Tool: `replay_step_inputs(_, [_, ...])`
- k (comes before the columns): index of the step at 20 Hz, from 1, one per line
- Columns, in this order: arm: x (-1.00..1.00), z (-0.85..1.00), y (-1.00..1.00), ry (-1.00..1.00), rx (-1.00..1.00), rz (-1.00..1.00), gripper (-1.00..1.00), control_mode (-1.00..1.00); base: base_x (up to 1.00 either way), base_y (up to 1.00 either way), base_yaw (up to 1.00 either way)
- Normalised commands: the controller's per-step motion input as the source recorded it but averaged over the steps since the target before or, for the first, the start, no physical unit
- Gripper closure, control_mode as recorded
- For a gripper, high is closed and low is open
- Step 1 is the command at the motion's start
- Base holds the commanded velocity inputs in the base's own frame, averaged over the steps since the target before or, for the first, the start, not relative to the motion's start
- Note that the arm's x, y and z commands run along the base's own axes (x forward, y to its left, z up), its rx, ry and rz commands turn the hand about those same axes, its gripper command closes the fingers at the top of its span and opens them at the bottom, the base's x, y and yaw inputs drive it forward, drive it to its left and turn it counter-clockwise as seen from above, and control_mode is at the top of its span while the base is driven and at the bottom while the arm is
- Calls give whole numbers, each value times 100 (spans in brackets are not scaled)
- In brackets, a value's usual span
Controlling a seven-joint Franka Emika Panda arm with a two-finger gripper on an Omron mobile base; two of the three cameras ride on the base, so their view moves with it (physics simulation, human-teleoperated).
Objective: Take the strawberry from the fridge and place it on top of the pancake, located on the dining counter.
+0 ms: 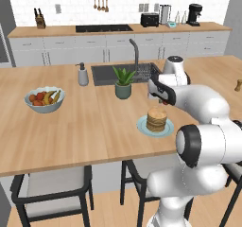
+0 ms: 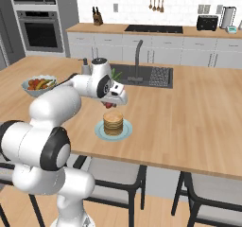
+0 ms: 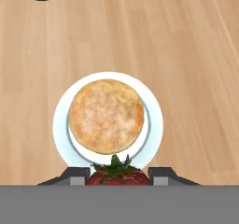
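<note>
Red strawberry [image 3: 116,174], green leafy cap up-frame in the hand view, is seen clamped between the two dark fingertips of the gripper [image 3: 117,175]. In the right base view it is reduced to a small red spot [image 2: 109,105] under the hand, held above the pancake [image 2: 113,123] and apart from it. From the left base view the berry is mostly masked by the hand; only a red trace [image 1: 162,102] is made out. The stack top is shown face-on by the hand view as a tan disc [image 3: 106,116] on a pale plate [image 3: 154,120]; its layered side is given by the base views. All of it is set on the wood-grain dining counter [image 1: 71,131]. A fruit bowl [image 1: 44,100], a potted plant [image 1: 123,82] and a sink [image 1: 105,73] are caught by the left base view.
</note>
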Motion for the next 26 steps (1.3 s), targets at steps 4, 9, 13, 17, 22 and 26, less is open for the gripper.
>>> replay_step_inputs(4, [19,-13,-3,0,0,0,100,-100,0,0,0])
replay_step_inputs(9, [-46,-1,0,-8,0,0,100,-100,0,0,0])
replay_step_inputs(13, [2,-18,8,0,-2,0,100,-100,0,0,0])
replay_step_inputs(17, [7,-14,10,0,-2,0,100,-100,0,0,0])
replay_step_inputs(22, [3,-15,1,0,0,0,100,-100,0,0,0])
replay_step_inputs(26, [15,-22,1,1,-1,0,100,-100,0,0,0])
